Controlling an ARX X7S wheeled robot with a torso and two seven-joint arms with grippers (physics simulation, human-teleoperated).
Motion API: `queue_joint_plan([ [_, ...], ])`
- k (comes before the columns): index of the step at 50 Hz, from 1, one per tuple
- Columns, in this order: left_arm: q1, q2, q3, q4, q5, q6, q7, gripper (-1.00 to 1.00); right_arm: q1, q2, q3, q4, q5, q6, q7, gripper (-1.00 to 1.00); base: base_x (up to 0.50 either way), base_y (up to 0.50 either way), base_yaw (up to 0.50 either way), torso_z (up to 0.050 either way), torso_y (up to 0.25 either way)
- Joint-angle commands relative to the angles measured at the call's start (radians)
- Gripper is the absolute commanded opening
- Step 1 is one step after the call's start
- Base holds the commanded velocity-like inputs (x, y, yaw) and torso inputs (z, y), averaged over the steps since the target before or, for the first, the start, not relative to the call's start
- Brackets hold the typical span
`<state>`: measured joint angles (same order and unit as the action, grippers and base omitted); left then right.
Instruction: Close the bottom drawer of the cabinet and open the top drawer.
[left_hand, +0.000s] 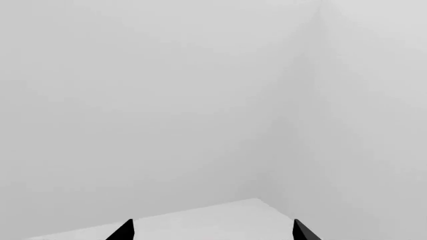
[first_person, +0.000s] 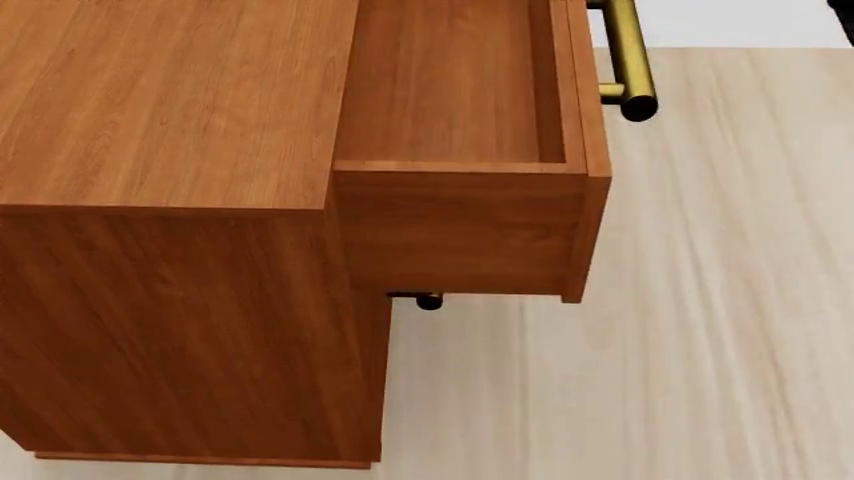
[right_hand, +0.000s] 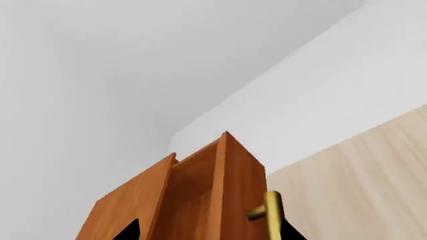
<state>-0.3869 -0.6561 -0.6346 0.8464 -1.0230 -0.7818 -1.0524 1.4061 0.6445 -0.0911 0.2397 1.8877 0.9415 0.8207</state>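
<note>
The top drawer stands pulled out of the cabinet. The right tool is clear of its front panel, jaws spread; the left tool hangs open.

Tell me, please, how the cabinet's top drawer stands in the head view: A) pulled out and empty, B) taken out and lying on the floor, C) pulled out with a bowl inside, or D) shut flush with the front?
A: the top drawer juts out from the cabinet, its bare wooden bottom showing, with the brass handle on its front.
</note>
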Motion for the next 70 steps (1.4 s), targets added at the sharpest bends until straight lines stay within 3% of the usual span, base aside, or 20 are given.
queue_joint_plan([
  [1,-0.032,-0.028,0.008,-0.011,-0.038,-0.017,-0.029,1.0,0.145,0.018,-0.17,-0.107,-0.095,0.163,0.059,1.0,0.0,0.0,0.0,0.0,0.0],
  [6,0.044,0.02,0.002,0.001,0.035,0.038,0.031,1.0,0.197,-0.003,-0.232,-0.109,-0.103,0.226,0.07,1.0,0.0,0.0,0.0,0.0,0.0],
  [11,0.042,0.017,0.001,0.0,0.029,0.038,0.027,1.0,0.234,-0.027,-0.261,-0.089,-0.091,0.258,0.061,1.0,0.0,0.0,0.0,0.0,0.0],
  [17,-0.043,-0.042,0.012,-0.015,-0.06,-0.018,-0.046,1.0,0.298,-0.067,-0.3,-0.055,-0.103,0.29,0.034,1.0,0.0,0.0,0.0,0.0,0.0],
  [20,0.044,0.014,0.005,-0.002,0.028,0.044,0.026,1.0,0.314,-0.077,-0.312,-0.055,-0.11,0.298,0.025,1.0,0.0,0.0,0.0,0.0,0.0],
  [22,0.034,0.006,0.005,-0.004,0.016,0.036,0.017,1.0,0.326,-0.088,-0.32,-0.05,-0.106,0.304,0.027,1.0,0.0,0.0,0.0,0.0,0.0],
  [23,-0.029,-0.039,0.011,-0.014,-0.053,-0.006,-0.038,1.0,0.336,-0.091,-0.33,-0.053,-0.125,0.311,0.01,1.0,0.0,0.0,0.0,0.0,0.0],
  [25,0.047,0.011,0.004,-0.002,0.023,0.047,0.024,1.0,0.345,-0.1,-0.339,-0.046,-0.125,0.318,0.005,1.0,0.0,0.0,0.0,0.0,0.0],
  [31,0.053,0.014,0.001,-0.002,0.026,0.052,0.027,1.0,0.358,-0.119,-0.381,-0.039,-0.14,0.351,-0.007,1.0,0.0,0.0,0.0,0.0,0.0],
  [32,0.009,-0.018,0.004,-0.009,-0.022,0.021,-0.012,1.0,0.356,-0.12,-0.386,-0.037,-0.144,0.354,-0.009,1.0,0.0,0.0,0.0,0.0,0.0],
  [46,0.058,0.011,0.0,-0.003,0.023,0.058,0.026,1.0,0.335,-0.132,-0.458,0.012,-0.189,0.388,-0.047,1.0,0.0,0.0,0.0,0.0,0.0],
  [48,0.0,-0.028,0.008,-0.014,-0.033,0.02,-0.022,1.0,0.333,-0.134,-0.467,0.016,-0.193,0.393,-0.053,1.0,0.0,0.0,0.0,0.0,0.0],
  [49,0.048,0.003,0.002,-0.005,0.013,0.053,0.016,1.0,0.33,-0.135,-0.469,0.018,-0.194,0.392,-0.056,1.0,0.0,0.0,0.0,0.0,0.0],
  [51,-0.015,-0.041,0.011,-0.016,-0.051,0.012,-0.036,1.0,0.325,-0.135,-0.476,0.019,-0.208,0.388,-0.064,1.0,0.0,0.0,0.0,0.0,0.0],
  [53,0.062,0.011,0.002,-0.005,0.026,0.067,0.028,1.0,0.303,-0.135,-0.487,0.027,-0.222,0.382,-0.075,1.0,0.0,0.0,0.0,0.0,0.0],
  [60,0.046,-0.002,0.004,-0.007,0.007,0.057,0.013,1.0,0.243,-0.129,-0.493,0.043,-0.205,0.373,-0.067,1.0,0.0,0.0,0.0,0.0,0.0],
  [61,-0.004,-0.038,0.01,-0.015,-0.046,0.023,-0.032,1.0,0.238,-0.128,-0.493,0.046,-0.2,0.372,-0.064,1.0,0.0,0.0,0.0,0.0,0.0],
  [62,0.054,0.001,0.003,-0.005,0.011,0.063,0.016,1.0,0.227,-0.127,-0.489,0.055,-0.189,0.368,-0.058,1.0,0.0,0.0,0.0,0.0,0.0],
  [67,0.061,0.004,0.005,-0.005,0.018,0.068,0.021,1.0,0.189,-0.116,-0.489,0.098,-0.2,0.336,-0.045,1.0,0.0,0.0,0.0,0.0,0.0],
  [70,-0.017,-0.053,0.015,-0.016,-0.066,0.016,-0.051,1.0,0.162,-0.104,-0.502,0.142,-0.23,0.319,-0.044,1.0,0.0,0.0,0.0,0.0,0.0],
])
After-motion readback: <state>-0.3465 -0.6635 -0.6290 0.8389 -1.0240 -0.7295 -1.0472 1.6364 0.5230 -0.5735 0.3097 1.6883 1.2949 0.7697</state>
